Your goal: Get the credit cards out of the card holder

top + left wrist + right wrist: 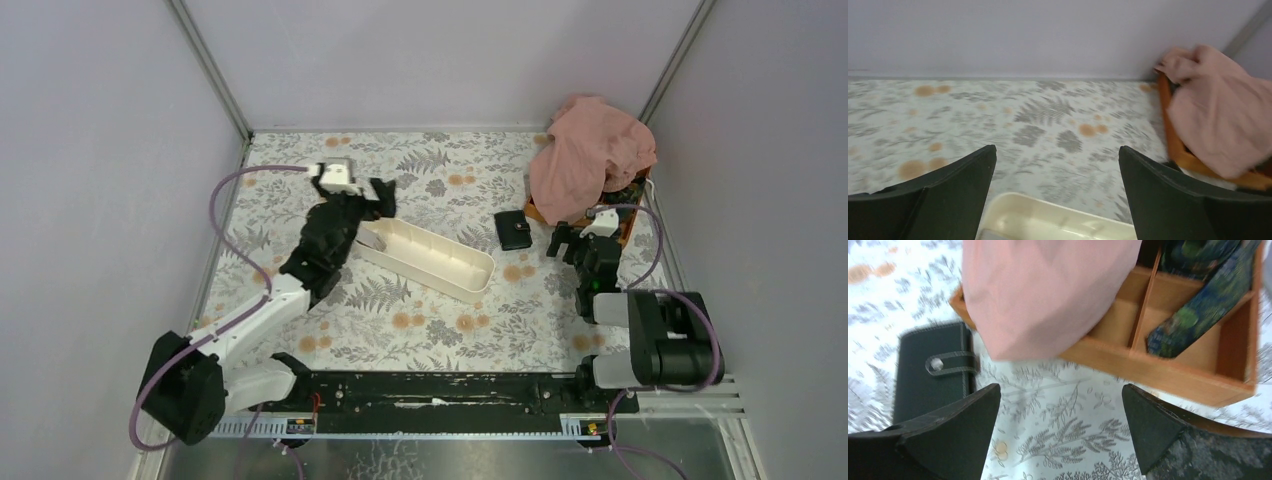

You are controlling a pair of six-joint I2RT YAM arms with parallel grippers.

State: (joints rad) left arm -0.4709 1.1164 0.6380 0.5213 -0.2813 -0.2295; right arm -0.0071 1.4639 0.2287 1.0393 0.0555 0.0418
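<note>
The card holder [514,231] is a small black wallet lying flat on the floral table, closed by a snap strap. It also shows at the left of the right wrist view [930,385]. No cards show outside it. My right gripper [565,240] is open and empty just right of the holder; in its own view [1060,405] only tablecloth lies between the jaws. My left gripper [368,203] is open and empty above the left end of the long white tray [430,258]; its own view [1058,160] shows the tray rim [1048,205] below the jaws.
An orange compartment box [1168,370] stands at the back right with a pink cloth [590,155] draped over it and a dark patterned tie [1198,305] inside. A flat grey piece [372,240] lies in the tray's left end. Walls enclose the table.
</note>
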